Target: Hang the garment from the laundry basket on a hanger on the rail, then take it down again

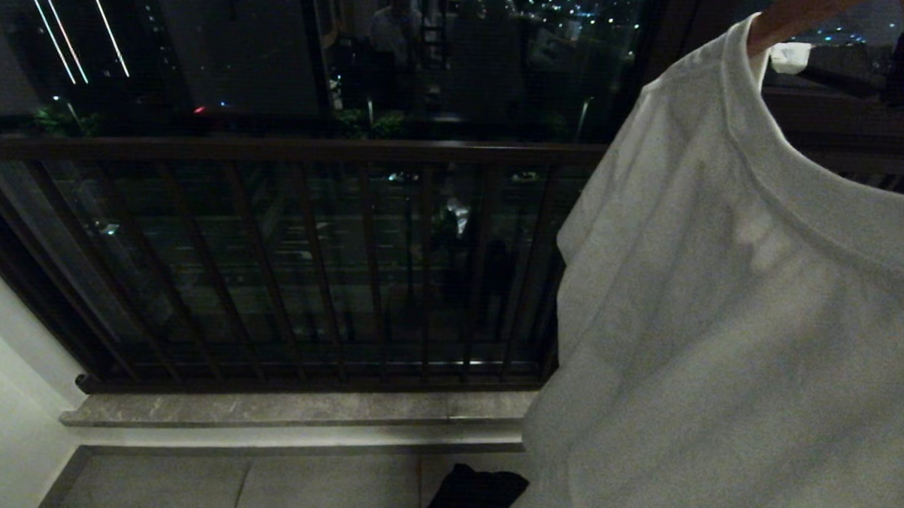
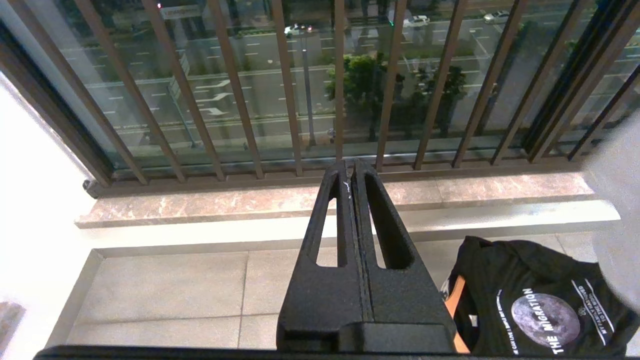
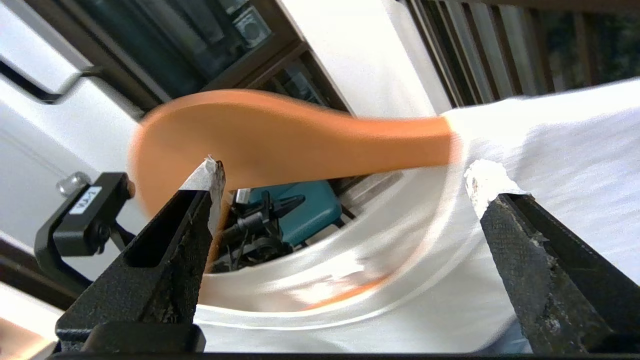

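Observation:
The garment, a white T-shirt (image 1: 721, 308), hangs on an orange wooden hanger (image 1: 787, 16) at the right of the head view. My right gripper (image 3: 345, 172) is open, its wide-spread fingers to either side of the shirt's collar (image 3: 400, 300) and the hanger's shoulder (image 3: 280, 130); it holds nothing. My left gripper (image 2: 351, 167) is shut and empty, parked low and pointing at the balcony railing. The rail that carries the hanger is out of view above. The laundry basket is not in view.
A dark balcony railing (image 1: 290, 150) with glass behind it runs across, above a stone sill (image 1: 296, 410). A black printed T-shirt (image 2: 540, 300) with another orange hanger (image 2: 455, 302) lies on the tiled floor below the white shirt. A white wall (image 1: 4, 389) stands at left.

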Motion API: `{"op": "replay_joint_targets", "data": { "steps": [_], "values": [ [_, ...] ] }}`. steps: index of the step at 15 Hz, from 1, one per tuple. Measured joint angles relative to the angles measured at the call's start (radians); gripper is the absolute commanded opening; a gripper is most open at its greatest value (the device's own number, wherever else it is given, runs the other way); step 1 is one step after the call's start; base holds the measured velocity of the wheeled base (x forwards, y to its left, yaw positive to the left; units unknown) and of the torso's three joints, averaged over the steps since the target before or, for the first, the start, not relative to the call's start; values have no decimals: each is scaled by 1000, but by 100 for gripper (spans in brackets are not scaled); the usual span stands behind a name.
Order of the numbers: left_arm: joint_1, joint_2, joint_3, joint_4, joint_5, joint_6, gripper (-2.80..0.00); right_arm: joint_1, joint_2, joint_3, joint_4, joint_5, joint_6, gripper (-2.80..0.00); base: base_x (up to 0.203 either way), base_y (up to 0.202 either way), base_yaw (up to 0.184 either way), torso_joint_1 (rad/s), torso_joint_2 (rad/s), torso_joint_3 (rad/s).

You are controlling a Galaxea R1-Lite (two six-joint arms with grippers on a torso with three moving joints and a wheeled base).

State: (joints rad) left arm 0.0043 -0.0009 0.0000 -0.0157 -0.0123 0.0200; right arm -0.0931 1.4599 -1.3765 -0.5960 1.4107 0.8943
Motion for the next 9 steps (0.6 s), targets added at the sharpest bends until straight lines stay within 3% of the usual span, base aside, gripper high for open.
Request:
{"op": "replay_joint_targets", "data": {
  "steps": [1, 2, 9],
  "values": [
    [0, 0, 0, 0, 0, 0, -280, -13, -17, 30, 0, -1, -2, 0, 0, 0, 0, 0, 0, 0],
    [0, 0, 0, 0, 0, 0, -280, -29, -33, 57, -4, -1, -3, -280, 0, 0, 0, 0, 0, 0],
    [0, 0, 0, 0, 0, 0, -280, -89, -169, 272, -77, -5, -2, -280, 0, 0, 0, 0, 0, 0]
  ]
}}
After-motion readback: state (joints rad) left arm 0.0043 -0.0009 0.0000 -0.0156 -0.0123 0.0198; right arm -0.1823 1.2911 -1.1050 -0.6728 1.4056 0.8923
